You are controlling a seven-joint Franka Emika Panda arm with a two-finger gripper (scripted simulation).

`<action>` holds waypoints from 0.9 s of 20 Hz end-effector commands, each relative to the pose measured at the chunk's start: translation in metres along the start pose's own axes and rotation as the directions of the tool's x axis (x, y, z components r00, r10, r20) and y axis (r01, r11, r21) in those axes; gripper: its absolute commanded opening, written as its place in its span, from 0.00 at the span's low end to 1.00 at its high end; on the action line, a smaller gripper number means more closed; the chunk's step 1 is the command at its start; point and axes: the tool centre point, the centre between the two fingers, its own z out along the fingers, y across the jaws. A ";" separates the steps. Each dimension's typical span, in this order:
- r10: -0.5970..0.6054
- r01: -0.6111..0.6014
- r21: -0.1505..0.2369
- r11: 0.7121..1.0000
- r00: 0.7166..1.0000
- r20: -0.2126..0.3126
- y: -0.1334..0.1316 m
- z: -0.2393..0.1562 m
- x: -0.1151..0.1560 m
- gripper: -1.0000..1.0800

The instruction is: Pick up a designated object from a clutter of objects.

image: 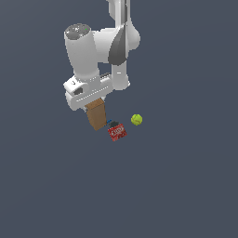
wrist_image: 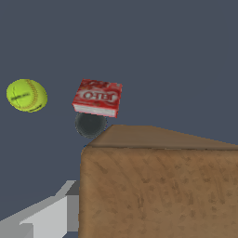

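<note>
The white arm reaches down over the dark grey floor [image: 186,186], and its gripper [image: 91,103] sits right on top of the brown box [image: 96,115], the tall cardboard-coloured one and the biggest thing here. In the exterior view the box's upper end disappears under the hand and the box hangs slightly tilted; whether its lower end touches the floor I cannot tell. The fingertips are hidden there. In the wrist view one pale grey finger [wrist_image: 51,211] lies flat against the box's side and the other is out of sight — so I cannot say for certain that the grip is closed on it. The box carries no printing, just a mottled brown surface that fills much of the wrist view. Just beside it, toward the exterior view's right, lies the red packet [image: 117,132] with white lettering — it looks like "JELL-O", though too blurred to be sure. A dark round object [wrist_image: 90,124] peeks out at the packet's edge. A tiny blue piece [image: 109,122] sits between box and packet. The yellow-green ball [image: 136,119], stitched like a baseball, rests a little farther right, apart from the rest.
</note>
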 end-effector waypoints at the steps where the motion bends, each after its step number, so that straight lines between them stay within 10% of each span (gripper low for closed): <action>1: 0.000 0.000 -0.007 1.000 1.000 -0.005 -0.010 -0.024 0.017 0.00; 18: -0.002 0.002 -0.004 1.000 1.000 -0.007 -0.089 -0.177 0.135 0.00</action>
